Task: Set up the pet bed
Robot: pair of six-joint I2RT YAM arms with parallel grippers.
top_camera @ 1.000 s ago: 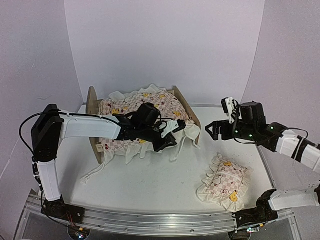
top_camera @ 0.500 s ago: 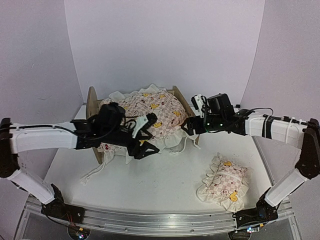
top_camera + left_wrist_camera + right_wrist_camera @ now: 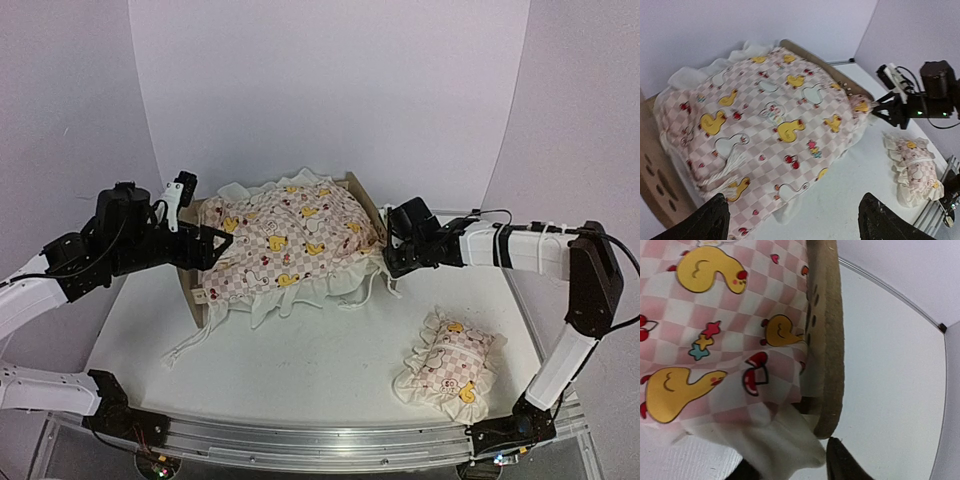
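Bracketing the white frill at a corner of the pink-checked, duck-print quilt, the right gripper stands at a middling gap; it does not yet pinch the cloth. Just beside it runs the footboard of the light-wood pet bed, set toward the back of the white table under the heaped quilt. A clean tuck probably means catching the frill alone, clear of the wood, then drawing it gently outward. The left gripper hangs wide and empty near the headboard side.

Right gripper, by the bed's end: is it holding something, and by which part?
Not yet. The right gripper has its fingers on either side of the quilt's white frill at the footboard corner, but no firm pinch shows.
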